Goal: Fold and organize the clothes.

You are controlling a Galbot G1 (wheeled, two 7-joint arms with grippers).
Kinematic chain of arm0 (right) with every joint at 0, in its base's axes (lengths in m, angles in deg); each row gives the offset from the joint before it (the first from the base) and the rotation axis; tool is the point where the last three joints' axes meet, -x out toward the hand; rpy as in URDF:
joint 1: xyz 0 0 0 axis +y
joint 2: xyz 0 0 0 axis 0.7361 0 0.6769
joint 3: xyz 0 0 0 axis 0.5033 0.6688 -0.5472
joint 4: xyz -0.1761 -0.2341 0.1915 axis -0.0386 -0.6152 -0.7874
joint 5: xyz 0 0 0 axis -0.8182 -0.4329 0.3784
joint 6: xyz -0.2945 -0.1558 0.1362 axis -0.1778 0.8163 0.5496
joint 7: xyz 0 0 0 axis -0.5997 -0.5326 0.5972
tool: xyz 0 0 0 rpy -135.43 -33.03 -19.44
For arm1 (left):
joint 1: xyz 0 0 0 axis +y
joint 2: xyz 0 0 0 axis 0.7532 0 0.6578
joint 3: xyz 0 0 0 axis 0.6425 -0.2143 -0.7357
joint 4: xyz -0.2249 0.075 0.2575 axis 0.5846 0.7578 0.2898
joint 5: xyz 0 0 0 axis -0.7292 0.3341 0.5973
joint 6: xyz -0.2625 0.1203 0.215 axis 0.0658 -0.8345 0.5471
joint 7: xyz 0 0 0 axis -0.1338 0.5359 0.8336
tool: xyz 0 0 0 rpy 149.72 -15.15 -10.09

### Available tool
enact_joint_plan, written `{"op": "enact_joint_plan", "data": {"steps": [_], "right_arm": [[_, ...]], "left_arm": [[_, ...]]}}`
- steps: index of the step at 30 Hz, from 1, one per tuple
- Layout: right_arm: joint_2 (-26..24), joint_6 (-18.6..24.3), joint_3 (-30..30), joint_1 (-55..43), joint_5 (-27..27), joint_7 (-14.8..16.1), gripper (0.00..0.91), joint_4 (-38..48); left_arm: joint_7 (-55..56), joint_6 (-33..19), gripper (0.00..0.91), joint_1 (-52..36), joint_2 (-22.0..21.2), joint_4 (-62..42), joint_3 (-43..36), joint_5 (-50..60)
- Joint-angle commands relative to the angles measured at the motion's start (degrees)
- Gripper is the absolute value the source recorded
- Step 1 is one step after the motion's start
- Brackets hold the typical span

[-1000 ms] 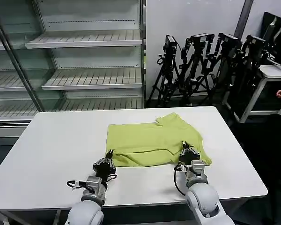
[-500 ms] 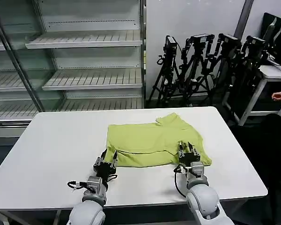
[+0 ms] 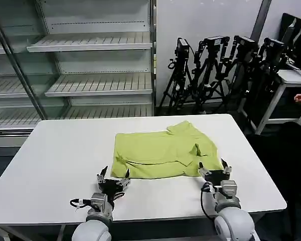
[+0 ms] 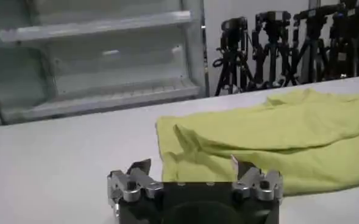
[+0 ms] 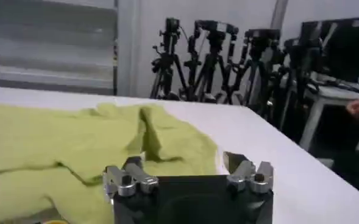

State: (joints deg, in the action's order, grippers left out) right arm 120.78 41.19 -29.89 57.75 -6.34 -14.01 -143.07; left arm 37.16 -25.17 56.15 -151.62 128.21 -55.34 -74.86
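Your left gripper (image 3: 113, 175) and right gripper (image 3: 214, 169) sit spread (both empty) just off the folded lime yellow-green thin shirt (image 3: 163, 150), seemingly untouched, on the white table (image 3: 55, 155).

White desk (image 3: 55, 160), rectangular, smooth top, rounded corners. One item lay directly on it: a lime yellow-green shirt (image 3: 163, 150), folded into a rough rectangle, set right of centre and toward the far half of the top. Near edge of the shirt doubled over in a long fold; a collar or sleeve flap stuck up at the far right corner. Fabric rumpled, not flat. Left part of the desk bare, as was the strip along the near edge. Left wrist view showed the shirt (image 4: 277, 137) resting on the desk (image 4: 57, 158); right wrist view likewise, shirt (image 5: 63, 146) on desk (image 5: 270, 137).
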Motion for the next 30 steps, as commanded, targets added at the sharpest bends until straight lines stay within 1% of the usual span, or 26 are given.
{"op": "enact_joint_plan", "data": {"steps": [1,2,3,4,5,6,7,8,9,11,12,13,15,16,19,23,30], "right_arm": [[-0.8,-2.7,-3.0,3.2,3.6,-0.9,0.907,-3.0],[-0.8,-3.0,-3.0,3.1,4.1,-1.2,0.907,-2.8],[-0.8,-3.0,-3.0,3.1,4.3,-1.5,0.907,-2.6],[-0.9,-3.1,-3.0,3.1,4.3,-1.8,0.907,-2.5],[-1.0,-3.1,-3.0,3.1,4.3,-2.1,0.907,-2.4],[-1.1,-3.1,-3.0,3.0,4.2,-2.2,0.907,-2.3],[-1.3,-3.1,-2.8,3.0,4.3,-2.1,0.907,-2.2],[-1.4,-3.1,-2.6,3.0,4.3,-2.1,0.907,-2.2],[-1.7,-3.1,-2.2,2.9,4.3,-2.1,0.766,-1.9],[-1.8,-3.1,-1.5,2.2,4.8,-2.1,0.453,-1.2],[-1.7,-3.1,-1.2,2.0,5.0,-2.1,0.121,-1.0],[-1.7,-3.1,-1.0,1.7,5.8,-2.1,0.000,-0.9],[-1.7,-3.1,-0.8,1.4,6.4,-2.7,0.000,-0.9],[-1.4,-3.0,-0.1,0.6,6.7,-4.2,0.000,-0.7],[-1.5,-3.0,0.5,-0.1,7.1,-5.3,0.000,0.1],[-1.8,-3.1,1.2,-0.6,7.6,-6.0,0.000,1.2],[-2.1,-3.1,1.1,-0.6,9.1,-5.9,0.000,1.7]], "left_arm": [[0.2,1.2,0.907,-0.2,0.0,0.2,0.0,-2.8],[0.3,1.3,0.856,-0.3,0.1,0.2,-0.1,-3.1],[0.3,1.4,0.595,-0.4,0.2,0.2,-0.1,-3.3],[0.1,1.4,0.504,-0.4,0.3,0.2,-0.2,-3.6],[-0.1,1.3,0.393,-0.4,0.4,0.2,-0.2,-3.7],[-0.2,1.2,0.171,-0.4,0.5,0.2,-0.2,-3.7],[-0.1,1.2,0.050,-0.4,0.5,0.3,-0.2,-3.7],[-0.1,1.2,0.030,-0.4,0.6,0.3,-0.2,-3.7],[-0.1,1.2,0.010,-0.4,0.6,0.3,-0.2,-3.7],[-0.1,1.2,0.010,-0.4,0.8,0.3,-0.3,-3.8],[-0.1,1.2,0.010,-0.4,0.9,0.3,-0.3,-3.8],[-0.1,1.3,0.010,-0.4,1.0,0.4,-0.3,-3.8],[-0.1,1.4,0.010,-0.4,1.2,0.3,-0.4,-3.8],[-0.1,1.3,0.010,-0.4,1.3,0.2,-0.4,-3.6],[-0.1,0.9,0.010,-0.5,1.1,-0.2,-0.3,-2.1],[0.3,1.8,0.010,-0.4,0.9,-0.7,-0.2,-1.3],[0.8,2.6,0.010,0.0,1.0,-0.7,0.4,-1.3]]}}
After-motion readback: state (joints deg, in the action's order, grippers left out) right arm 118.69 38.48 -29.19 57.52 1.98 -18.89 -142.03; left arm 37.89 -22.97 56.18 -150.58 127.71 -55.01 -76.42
